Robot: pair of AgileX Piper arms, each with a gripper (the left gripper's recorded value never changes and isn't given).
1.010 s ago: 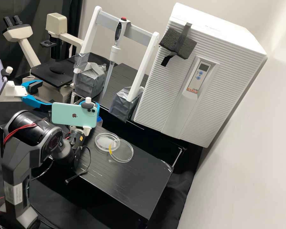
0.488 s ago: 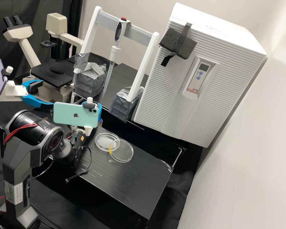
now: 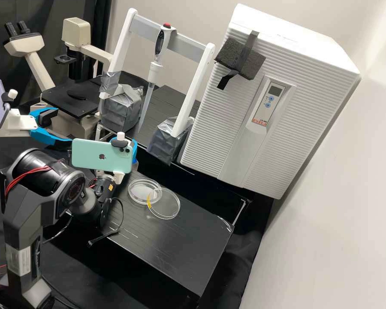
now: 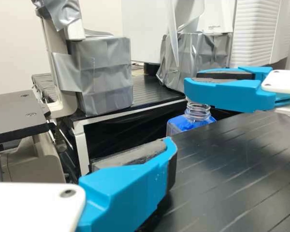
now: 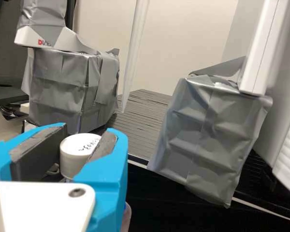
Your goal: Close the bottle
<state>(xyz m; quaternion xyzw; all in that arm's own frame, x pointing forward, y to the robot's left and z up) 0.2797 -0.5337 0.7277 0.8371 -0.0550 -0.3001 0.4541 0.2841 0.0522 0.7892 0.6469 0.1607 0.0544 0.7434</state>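
A clear bottle with blue liquid stands open-necked at the far left corner of the black bench. Directly above its neck hangs my right gripper, which carries the mint phone. In the right wrist view that gripper is shut on a white cap, held flat side up. My left gripper is off to the left of the bottle, level with it, open and holding nothing. One of its blue fingers shows close by, with the bottle beyond its tip.
Two clear petri dishes lie on the bench near the bottle. Behind it, grey-taped blocks hold a white stand with a hanging pipette. A white ribbed machine stands at the right and a microscope at the far left.
My right gripper with the cap has shifted a little to the right. The left arm and the bottle have kept still.
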